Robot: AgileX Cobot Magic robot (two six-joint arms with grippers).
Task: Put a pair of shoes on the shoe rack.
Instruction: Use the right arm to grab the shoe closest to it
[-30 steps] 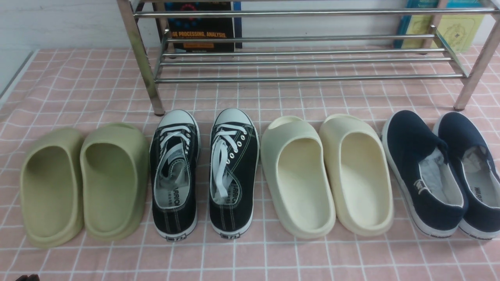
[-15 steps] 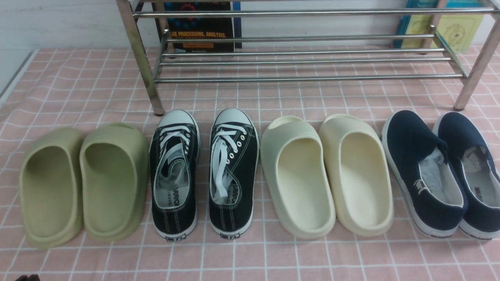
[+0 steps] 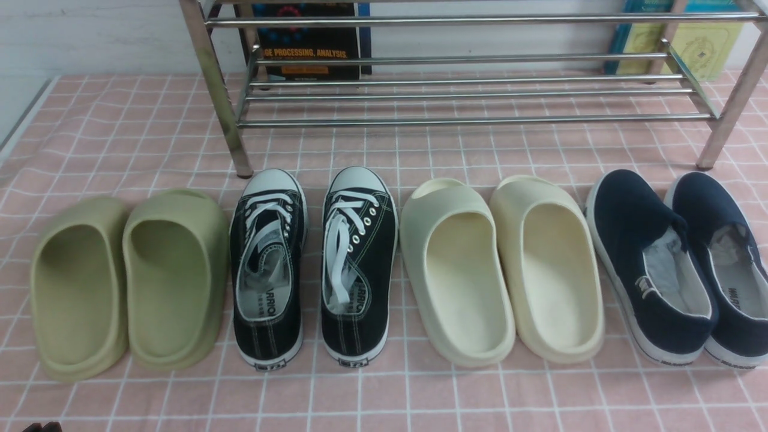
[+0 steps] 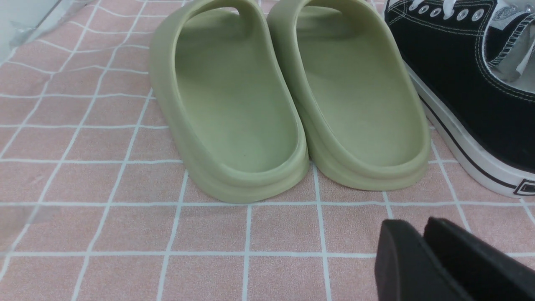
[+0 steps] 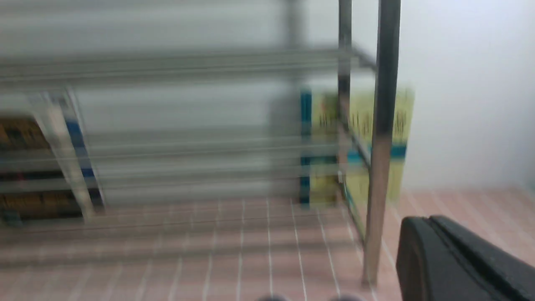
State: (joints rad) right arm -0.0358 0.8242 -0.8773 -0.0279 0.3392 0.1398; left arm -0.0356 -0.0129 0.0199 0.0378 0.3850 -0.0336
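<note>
The 2 navy shoes [image 3: 624,222] sat unmoved at the bench's [image 3: 420,396] right end, toes toward the shoe rack [image 3: 468,120]. The blurred right wrist view suggested that arm was swinging. The right hand [image 5: 430,242] had fingers together and the left hand [image 4: 418,238] had fingers slightly apart, both empty. Pickup had not begun.

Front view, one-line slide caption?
Navy slip-on shoes at the row's right end, not yet on the shoe rack behind.

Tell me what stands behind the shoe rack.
Two books stand behind the shoe rack, before the white wall: a dark book at its left end, a yellow-and-teal book at its right. The rack hides strips of both, and their tops are cut off.
</note>
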